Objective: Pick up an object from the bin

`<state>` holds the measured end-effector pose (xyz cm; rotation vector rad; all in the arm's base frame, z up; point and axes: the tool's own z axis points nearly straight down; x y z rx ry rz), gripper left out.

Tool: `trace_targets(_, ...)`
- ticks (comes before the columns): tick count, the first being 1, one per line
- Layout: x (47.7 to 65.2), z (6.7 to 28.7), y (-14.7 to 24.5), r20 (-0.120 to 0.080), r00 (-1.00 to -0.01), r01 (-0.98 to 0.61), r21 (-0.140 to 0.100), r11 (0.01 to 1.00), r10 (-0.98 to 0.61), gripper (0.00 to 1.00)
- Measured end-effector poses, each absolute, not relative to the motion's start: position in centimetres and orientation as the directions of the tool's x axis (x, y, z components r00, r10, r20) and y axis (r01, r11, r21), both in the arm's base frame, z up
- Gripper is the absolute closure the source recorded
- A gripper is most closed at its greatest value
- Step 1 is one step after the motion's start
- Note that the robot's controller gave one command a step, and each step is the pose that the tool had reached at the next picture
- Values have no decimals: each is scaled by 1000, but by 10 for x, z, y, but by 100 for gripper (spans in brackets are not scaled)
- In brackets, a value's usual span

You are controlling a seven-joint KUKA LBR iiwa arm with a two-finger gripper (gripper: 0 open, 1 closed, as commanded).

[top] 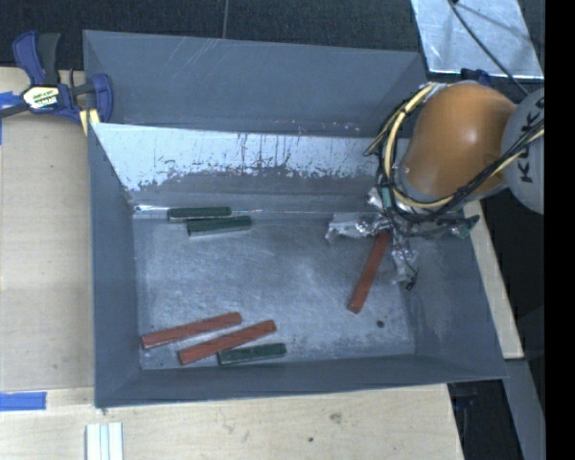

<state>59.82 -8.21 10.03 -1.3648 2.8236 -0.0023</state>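
Red stick (pixel 365 278) in pincer (pixel 389 241); other sticks (pixel 227 342) in bin (pixel 268 94)

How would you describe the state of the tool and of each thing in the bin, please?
tool: at the right side of the bin, over a stick's upper end; grip unclear.
red-brown stick by the tool: slanted, upper end at the tool, apart from the rest.
dark green pair: flat, side by side, back left.
red-brown pair: flat, side by side, front left.
dark green front stick: flat, beside the red-brown pair.
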Motion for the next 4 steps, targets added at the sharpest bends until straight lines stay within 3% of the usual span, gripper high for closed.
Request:
trace_targets(1, 597, 70, -74, -1, -472, -882, 1, 472, -882, 0)
trace_targets(2, 598, 70, -75, -1, -475, -880, 0, 475, -880, 0)
trace_targets(3, 598, 70, -75, -1, -476, -879, 1, 476, -879, 100)
trace_targets(4, 599, 97, -75, -3, -479, -878, -5, 479, -878, 100)
